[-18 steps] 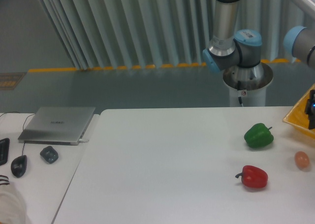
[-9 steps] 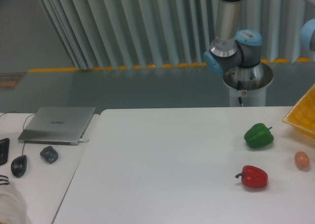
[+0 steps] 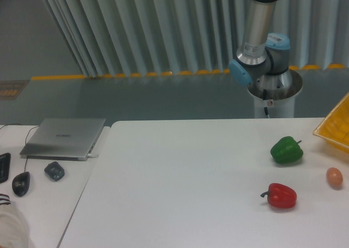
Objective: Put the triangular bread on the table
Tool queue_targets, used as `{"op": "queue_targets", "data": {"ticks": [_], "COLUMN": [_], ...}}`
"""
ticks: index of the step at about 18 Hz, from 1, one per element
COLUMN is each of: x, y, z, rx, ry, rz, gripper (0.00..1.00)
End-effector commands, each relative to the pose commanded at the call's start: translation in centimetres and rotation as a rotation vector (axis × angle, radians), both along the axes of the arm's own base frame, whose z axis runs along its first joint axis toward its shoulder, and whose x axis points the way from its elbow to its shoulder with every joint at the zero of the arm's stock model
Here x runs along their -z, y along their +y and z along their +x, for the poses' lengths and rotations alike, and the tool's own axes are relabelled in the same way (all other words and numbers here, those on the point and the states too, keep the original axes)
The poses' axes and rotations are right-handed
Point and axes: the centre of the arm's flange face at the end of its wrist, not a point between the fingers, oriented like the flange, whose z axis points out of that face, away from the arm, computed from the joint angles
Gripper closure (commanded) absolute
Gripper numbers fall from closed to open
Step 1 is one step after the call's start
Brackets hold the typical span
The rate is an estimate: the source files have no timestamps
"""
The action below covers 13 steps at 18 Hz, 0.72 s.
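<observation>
The large white table (image 3: pixel 180 188) fills the lower middle and right of the view. The triangular bread is out of view. My gripper is out of view past the right edge; only the arm's base and lower joints (image 3: pixel 262 52) show behind the table at the upper right.
A green bell pepper (image 3: pixel 286 150), a red bell pepper (image 3: pixel 282 195) and a small pinkish-orange egg-shaped thing (image 3: pixel 334 176) lie at the table's right. A yellow basket (image 3: pixel 337 129) reaches in at the right edge. A smaller white desk at left bears a grey laptop (image 3: pixel 65 138) and a mouse (image 3: pixel 20 183).
The gripper, seen over the yellow basket a second ago, has left the view to the right. The arm's upper joint has also moved out of frame. The objects on the table have not moved.
</observation>
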Motion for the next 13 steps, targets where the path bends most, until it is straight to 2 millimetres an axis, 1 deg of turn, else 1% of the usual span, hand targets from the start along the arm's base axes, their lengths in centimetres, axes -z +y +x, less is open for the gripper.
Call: {"op": "queue_targets", "data": {"ticks": [4, 5, 6, 8, 11, 13], "x": [3.4, 3.5, 4.2, 5.3, 5.8, 6.6], "y": [-2.4, -2.6, -2.8, -3.9, -3.9, -3.9], "z": [-1.6, -1.7, -2.0, -2.5, -2.7, -2.9], "rx": [-0.057, -0.065, -0.083, -0.126, -0.129, -0.127], "ry": [-0.001, -0.001, -0.021, -0.053, -0.049, -0.039], "rz": [0.003, 0.012, 0.046, 0.106, 0.111, 0.114], "gripper": [0.0, 0.0, 0.0, 0.0, 0.0, 0.0]}}
